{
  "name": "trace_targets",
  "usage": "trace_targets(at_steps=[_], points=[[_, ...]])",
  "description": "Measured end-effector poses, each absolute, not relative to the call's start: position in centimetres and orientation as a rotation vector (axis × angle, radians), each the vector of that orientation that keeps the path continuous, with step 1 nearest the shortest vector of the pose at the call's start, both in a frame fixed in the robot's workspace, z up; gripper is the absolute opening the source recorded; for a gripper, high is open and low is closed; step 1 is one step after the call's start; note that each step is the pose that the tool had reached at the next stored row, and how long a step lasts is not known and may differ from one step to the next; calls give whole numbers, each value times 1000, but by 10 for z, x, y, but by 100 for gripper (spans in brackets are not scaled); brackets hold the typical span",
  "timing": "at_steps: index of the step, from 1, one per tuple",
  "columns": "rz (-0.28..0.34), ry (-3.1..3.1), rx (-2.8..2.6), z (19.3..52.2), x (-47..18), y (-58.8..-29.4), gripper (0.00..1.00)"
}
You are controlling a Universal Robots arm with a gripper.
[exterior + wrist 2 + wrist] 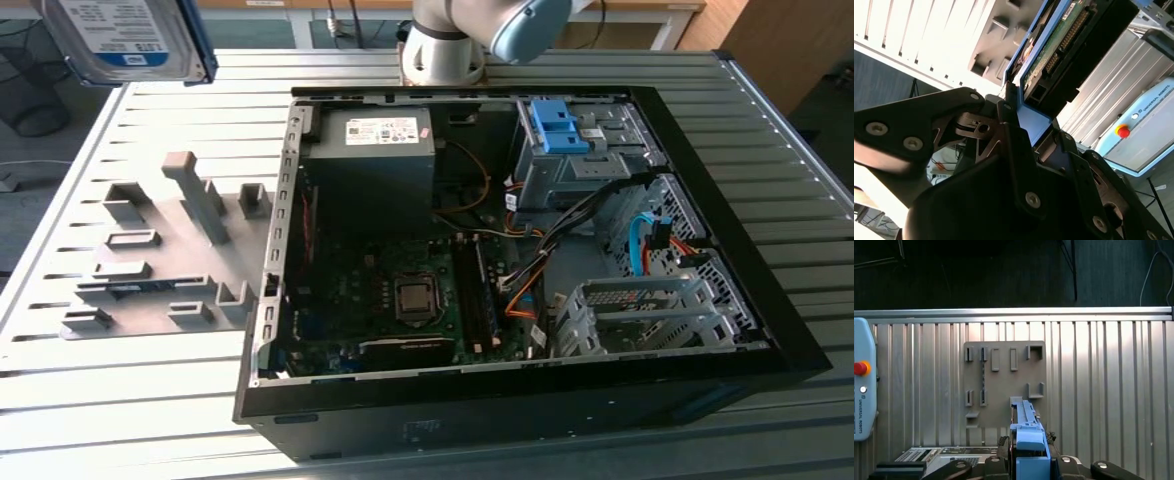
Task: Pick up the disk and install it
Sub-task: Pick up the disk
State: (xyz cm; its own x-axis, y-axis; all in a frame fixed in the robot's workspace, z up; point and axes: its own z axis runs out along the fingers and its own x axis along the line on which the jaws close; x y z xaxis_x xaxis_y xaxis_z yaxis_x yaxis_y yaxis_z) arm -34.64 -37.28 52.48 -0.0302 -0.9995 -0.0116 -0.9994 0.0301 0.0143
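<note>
At the exterior view's upper left corner, the disk (134, 40) hung high above the counter (774, 120), its upper part cut off by the frame edge. In both wrist views the gripper (1029, 125) was clenched on the blue carrier frame at the disk's edge. Its two black fingers (1004, 442) pressed in from either side. The drive's label was hidden in those views. In the second wrist view its green circuit board faced the camera, and in the first wrist view it appeared as one thin blue edge.

One open computer case (534, 410) lay on the counter. Inside it were one dark power supply box (367, 170) with a white sticker and one bare blue bracket (554, 125) in the drive bay. The tangle of cables there was hard to sort out. One grey fixture plate (147, 260) lay beside the case, at the exterior view's left. It carried several upright holders, some of them hidden behind the disk in the first wrist view. One pendant (861, 390) with a single red button (859, 368) was partly cut off at the frame edge. The arm (454, 40) was cropped off above its base.
</note>
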Motion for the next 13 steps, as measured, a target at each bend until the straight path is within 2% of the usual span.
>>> trace_targets(at_steps=[13], points=[[-29,-2254,2187,525,-287,-373,37]])
